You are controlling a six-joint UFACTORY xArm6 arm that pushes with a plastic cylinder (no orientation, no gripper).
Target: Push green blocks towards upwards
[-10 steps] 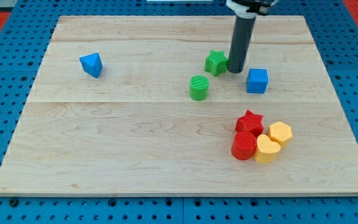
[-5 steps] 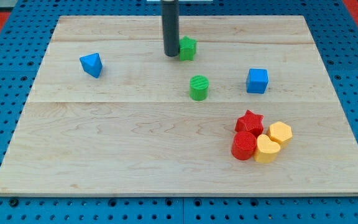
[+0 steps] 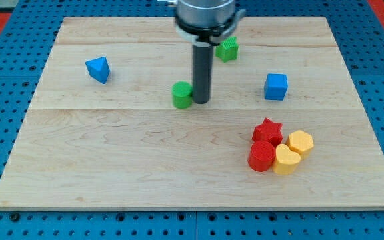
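A green star block [image 3: 228,49] lies near the view's top, right of the rod. A green cylinder [image 3: 182,95] stands near the board's middle. My tip [image 3: 201,101] is down on the board, touching the cylinder's right side. The star sits up and to the right of my tip, apart from it.
A blue triangular block [image 3: 98,69] lies at the view's left. A blue cube [image 3: 276,87] lies at the right. A red star [image 3: 268,130], red cylinder [image 3: 262,156], yellow heart [image 3: 286,161] and yellow hexagon [image 3: 301,143] cluster at the lower right on the wooden board [image 3: 112,167].
The green star went up-left, then right along the top. My tip came down to the green cylinder, which has shifted left.
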